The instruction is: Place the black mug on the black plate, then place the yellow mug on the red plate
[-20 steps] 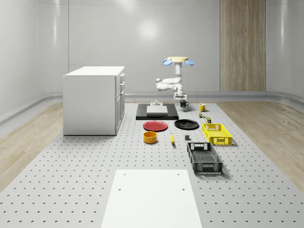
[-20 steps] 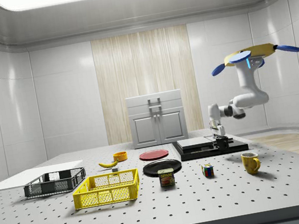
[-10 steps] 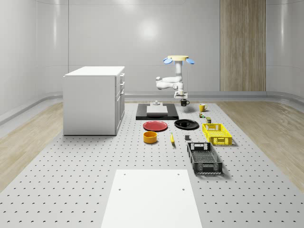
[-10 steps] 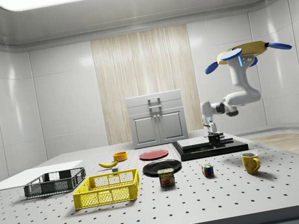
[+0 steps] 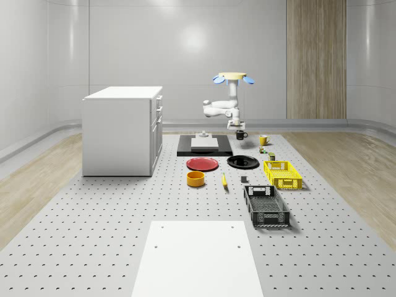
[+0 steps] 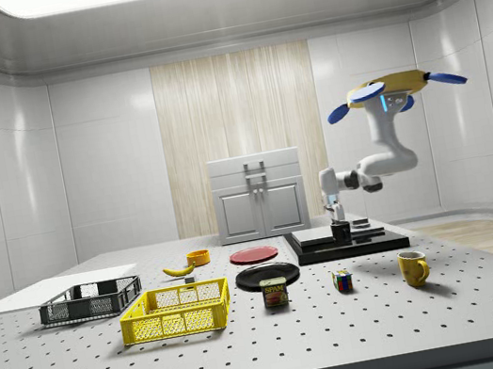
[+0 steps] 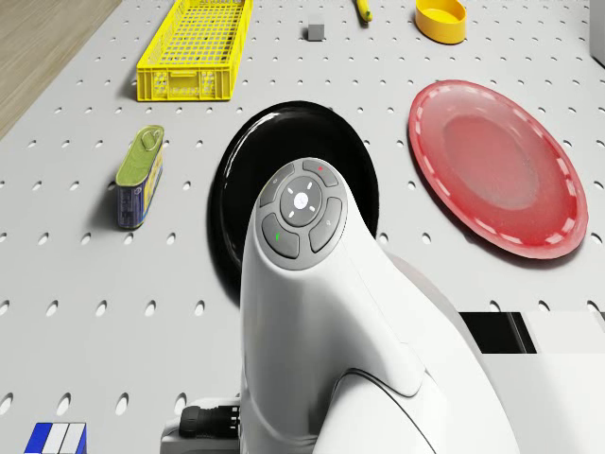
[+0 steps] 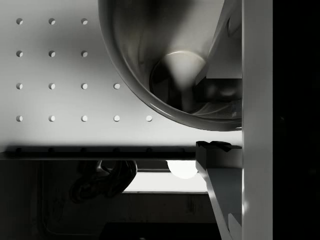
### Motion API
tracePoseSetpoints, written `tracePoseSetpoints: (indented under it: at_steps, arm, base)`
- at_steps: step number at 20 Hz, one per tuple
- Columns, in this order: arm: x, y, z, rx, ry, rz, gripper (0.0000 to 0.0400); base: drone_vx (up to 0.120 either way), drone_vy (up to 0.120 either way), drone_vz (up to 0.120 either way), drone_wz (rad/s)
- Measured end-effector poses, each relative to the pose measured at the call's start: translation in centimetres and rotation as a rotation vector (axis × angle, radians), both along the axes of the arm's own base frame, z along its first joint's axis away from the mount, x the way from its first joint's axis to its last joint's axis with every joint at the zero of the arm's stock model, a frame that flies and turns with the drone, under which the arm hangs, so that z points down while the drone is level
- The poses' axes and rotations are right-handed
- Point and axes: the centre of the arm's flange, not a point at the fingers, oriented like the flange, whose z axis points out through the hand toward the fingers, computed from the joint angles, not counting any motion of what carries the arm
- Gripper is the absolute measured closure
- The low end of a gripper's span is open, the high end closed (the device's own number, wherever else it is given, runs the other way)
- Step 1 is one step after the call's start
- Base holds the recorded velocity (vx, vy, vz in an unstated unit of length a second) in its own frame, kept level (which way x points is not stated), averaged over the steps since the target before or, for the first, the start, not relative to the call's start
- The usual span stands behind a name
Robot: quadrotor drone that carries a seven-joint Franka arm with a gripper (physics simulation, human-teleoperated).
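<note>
We see a drone [image 6: 394, 87] with a flat yellow disc body and blue rotor blades at its rim; beneath it a glossy white, rounded, jointed arm [image 6: 377, 154]; its wrist carries a grey round button pad [image 7: 302, 219] with small red and green marks.

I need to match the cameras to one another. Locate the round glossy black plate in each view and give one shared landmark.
Whole-scene view: the black plate lies on the table to the right of the round red plate.
Side view: black plate in front of the red plate.
Drone view: black plate partly under the arm.
Landmark: the red plate next to it.
</note>
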Motion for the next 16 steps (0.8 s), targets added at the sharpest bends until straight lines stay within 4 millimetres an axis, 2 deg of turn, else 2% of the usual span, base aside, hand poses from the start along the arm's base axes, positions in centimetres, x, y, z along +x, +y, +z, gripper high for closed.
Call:
tracePoseSetpoints:
  at_steps: [2,6,16]
  arm:
    - [0.00,0.00,0.00,0.000,0.000,0.000,0.0290]
    - [0.00,0.00,0.00,0.000,0.000,0.000,0.0290]
    - [0.00,0.00,-0.01,0.000,0.000,0.000,0.0290]
  base:
    - [0.120,0.000,0.000,0.000]
    - [0.120,-0.120,0.000,0.000]
    - [0.120,0.000,0.000,0.000]
